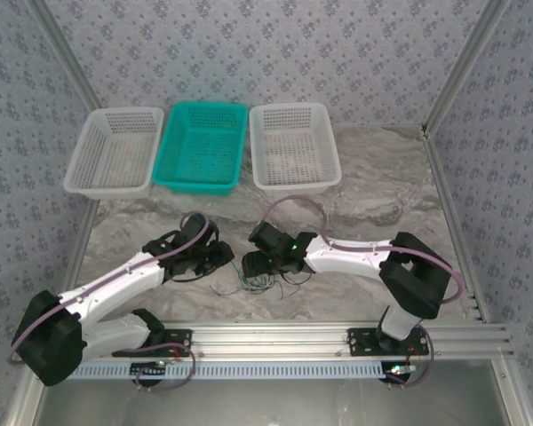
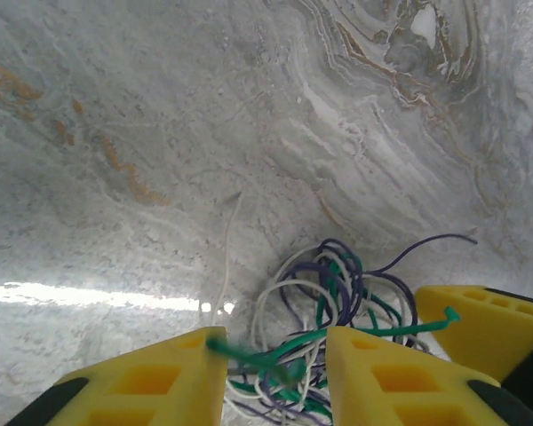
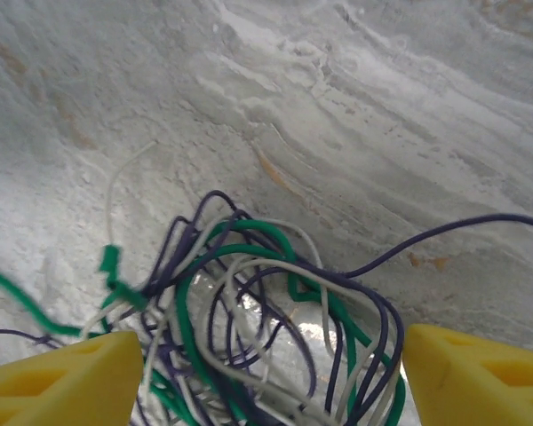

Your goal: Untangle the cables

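Bright, even light; a white glare streak crosses the table [image 2: 89,295], and the nearest cables [image 2: 275,359] blur.

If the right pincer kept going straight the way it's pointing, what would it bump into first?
Probably the tangled cables: they lie straight ahead of the open right pincer, on the marble table. How far off they are is hard to judge.
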